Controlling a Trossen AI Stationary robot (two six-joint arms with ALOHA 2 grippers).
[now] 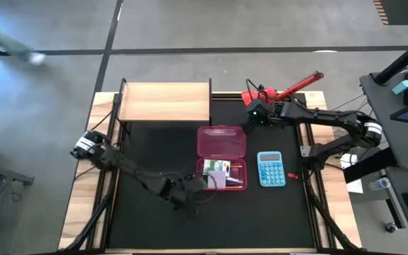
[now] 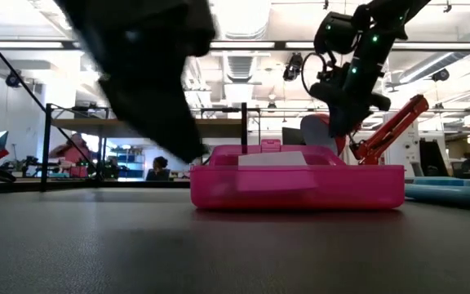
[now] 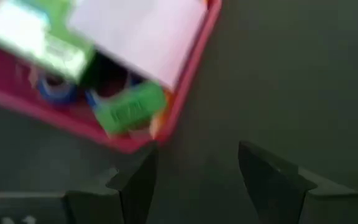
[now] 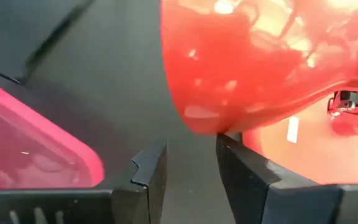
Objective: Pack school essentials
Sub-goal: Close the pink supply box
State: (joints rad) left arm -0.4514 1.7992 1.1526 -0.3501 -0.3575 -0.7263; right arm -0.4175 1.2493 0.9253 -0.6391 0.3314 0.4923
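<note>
Pink case point(image 1: 222, 156): lid swung back, centre of black surface point(image 1: 154, 142); tray half nearer the front edge.
Lilac sticky-note pad point(image 3: 138, 34): in the tray, lying over other items.
Green-and-white box point(image 3: 33, 37): in the tray, beside the pad.
Small green eraser point(image 3: 129, 109): in the tray, at the corner wall.
Blue-handled scissors point(image 3: 55, 90): in the tray, mostly covered.
Left tool point(image 1: 190, 198): just off the tray's corner, above the surface; fingers spread, empty.
Right tool point(image 4: 191, 171): beyond the lid, at the red lamp point(image 1: 282, 91) shade's rim; fingers partly apart, nothing between them.
Light-blue calculator point(image 1: 270, 168): flat on the surface, beside the case.
Wooden board point(image 1: 165, 101): at the far edge.
</note>
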